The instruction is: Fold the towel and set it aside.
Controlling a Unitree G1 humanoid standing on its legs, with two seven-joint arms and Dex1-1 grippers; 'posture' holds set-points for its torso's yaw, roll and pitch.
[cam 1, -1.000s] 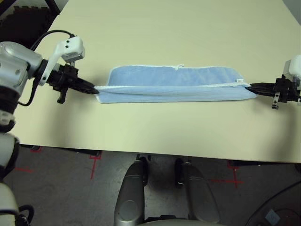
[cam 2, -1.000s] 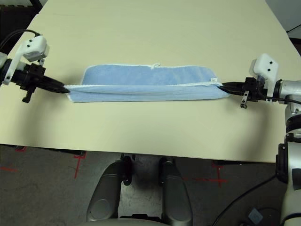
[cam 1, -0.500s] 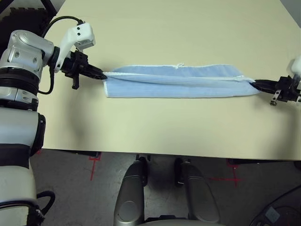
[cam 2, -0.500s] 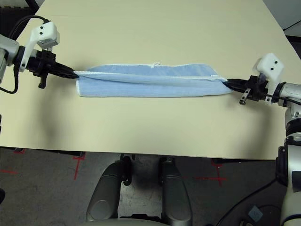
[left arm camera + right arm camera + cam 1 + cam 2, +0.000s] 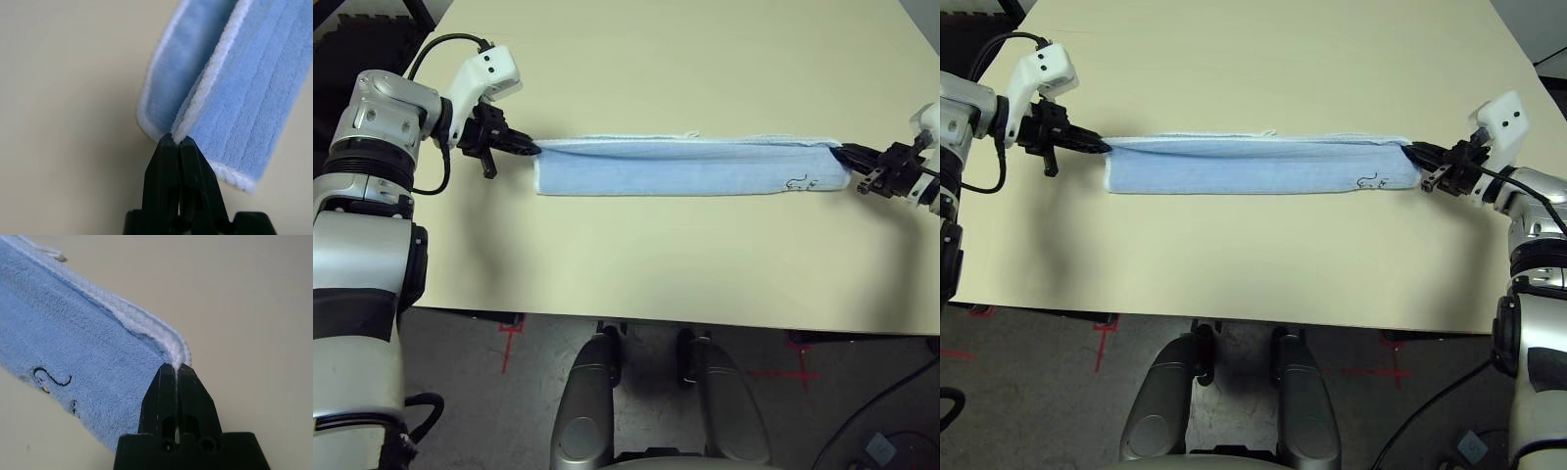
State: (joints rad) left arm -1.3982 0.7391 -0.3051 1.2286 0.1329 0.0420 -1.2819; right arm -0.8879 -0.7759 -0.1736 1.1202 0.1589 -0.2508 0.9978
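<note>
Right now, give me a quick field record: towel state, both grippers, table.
towel: the towel lies as a long narrow folded strip across the table, dark logo near its right end
left gripper: the left gripper is shut on the towel's white edging at the left end
right gripper: the right gripper is shut on the edging at the right end
table: the table, beige top
fold: lengthwise fold made, not yet set aside

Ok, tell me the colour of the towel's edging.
Whitish edging on the light blue towel; clearest in the right wrist view.

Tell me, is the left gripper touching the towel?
Touching. In the left wrist view the left gripper is shut on the towel, pinching its white edge.
</note>
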